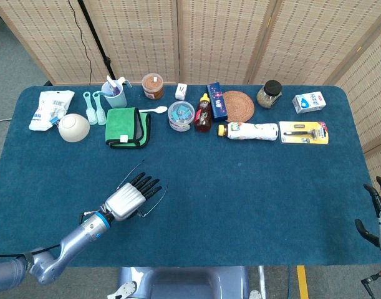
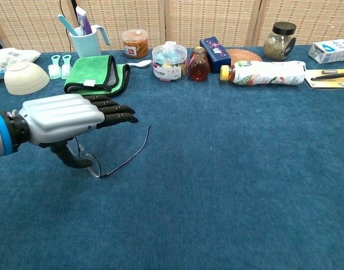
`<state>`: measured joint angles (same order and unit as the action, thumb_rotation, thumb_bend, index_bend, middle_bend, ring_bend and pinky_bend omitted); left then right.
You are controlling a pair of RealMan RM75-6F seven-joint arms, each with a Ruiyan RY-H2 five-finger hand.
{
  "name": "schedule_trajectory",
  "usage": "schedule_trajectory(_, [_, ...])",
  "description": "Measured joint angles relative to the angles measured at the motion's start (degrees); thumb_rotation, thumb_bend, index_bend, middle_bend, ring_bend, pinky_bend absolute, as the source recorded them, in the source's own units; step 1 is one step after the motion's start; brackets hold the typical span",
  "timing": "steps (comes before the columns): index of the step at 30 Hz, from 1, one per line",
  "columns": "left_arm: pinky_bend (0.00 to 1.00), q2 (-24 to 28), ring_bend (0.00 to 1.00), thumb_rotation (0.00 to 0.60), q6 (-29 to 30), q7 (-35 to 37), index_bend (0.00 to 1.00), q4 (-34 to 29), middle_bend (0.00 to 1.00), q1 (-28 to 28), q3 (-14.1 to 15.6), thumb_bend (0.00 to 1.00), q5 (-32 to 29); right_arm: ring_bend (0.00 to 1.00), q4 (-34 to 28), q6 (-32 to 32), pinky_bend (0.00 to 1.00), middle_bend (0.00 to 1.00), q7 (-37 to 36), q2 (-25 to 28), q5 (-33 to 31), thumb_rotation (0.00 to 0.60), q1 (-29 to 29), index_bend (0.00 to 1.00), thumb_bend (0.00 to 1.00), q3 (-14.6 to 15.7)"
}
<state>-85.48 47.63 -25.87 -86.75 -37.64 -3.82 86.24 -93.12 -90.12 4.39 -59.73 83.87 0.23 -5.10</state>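
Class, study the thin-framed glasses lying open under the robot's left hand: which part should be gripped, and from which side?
Probably the front frame of the glasses, pinched from above. They lie flat on the table with thin wire arms spread, one arm trailing right; the left hand already hovers directly over the front.

A green cloth (image 1: 127,127), white bowl (image 1: 73,127), honey bottle (image 1: 203,114) and woven coaster (image 1: 238,106) line the table's far side.

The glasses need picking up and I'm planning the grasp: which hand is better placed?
Left. The left hand is over the glasses, fingers spread; the right hand hovers by the table's right edge.
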Motion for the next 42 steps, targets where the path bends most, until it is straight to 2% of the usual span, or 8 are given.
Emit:
schedule_trajectory(9, [0.00,-6.4,0.00,0.565,0.1,-4.6,0.00,2.0,0.00,-3.0,-3.8,0.25,-6.8,0.11,0.0,-0.7,0.17,0.03,-0.1,0.2,-0.3,0.600,-0.6,0.15,0.30,-0.1])
schedule_trajectory(12, [0.00,-6.8,0.00,0.569,0.1,-5.0,0.00,2.0,0.00,-4.1,-4.8,0.25,-8.1,0.11,-0.2,-0.9,0.17,0.03,0.1,0.3,-0.1,0.600,-0.7,0.15,0.30,-0.1])
schedule_trajectory(16, [0.00,-4.9,0.00,0.568,0.1,-4.2,0.00,0.8,0.00,-4.7,-5.2,0.25,-8.1,0.11,-0.5,-1.2,0.17,0.03,0.4,0.3,0.0,0.600,-0.8,0.15,0.30,-0.2])
schedule_trajectory(20, [0.00,-0.5,0.00,0.568,-1.2,-0.5,0.00,-1.4,0.00,-5.2,-5.1,0.23,-7.4,0.11,-0.7,-1.3,0.17,0.03,0.5,0.4,0.0,0.600,-0.9,0.15,0.30,-0.2])
schedule_trajectory(25, [0.00,4.9,0.00,0.568,-4.2,6.4,0.00,-3.5,0.00,-6.4,-4.7,0.16,-5.7,0.11,-0.9,-1.1,0.17,0.03,0.8,0.3,0.3,0.600,-0.7,0.15,0.30,-0.3])
schedule_trajectory(30, [0.00,10.6,0.00,0.572,-8.9,10.1,0.00,-4.3,0.00,-9.3,-3.3,0.15,-2.3,0.11,-1.2,-1.2,0.17,0.03,1.2,0.2,0.6,0.600,-0.6,0.15,0.30,-0.4])
schedule_trajectory(34, [0.00,11.3,0.00,0.574,-10.9,11.5,0.00,-3.7,0.00,-11.4,-1.6,0.15,0.7,0.11,-1.3,-1.6,0.17,0.03,1.2,0.3,0.7,0.600,-0.7,0.15,0.30,-0.4])
schedule_trajectory(42, [0.00,9.1,0.00,0.575,-11.6,6.3,0.00,-1.4,0.00,-14.1,0.3,0.15,2.1,0.11,-1.3,-2.5,0.17,0.03,1.0,0.4,0.9,0.600,-1.2,0.15,0.30,-0.6])
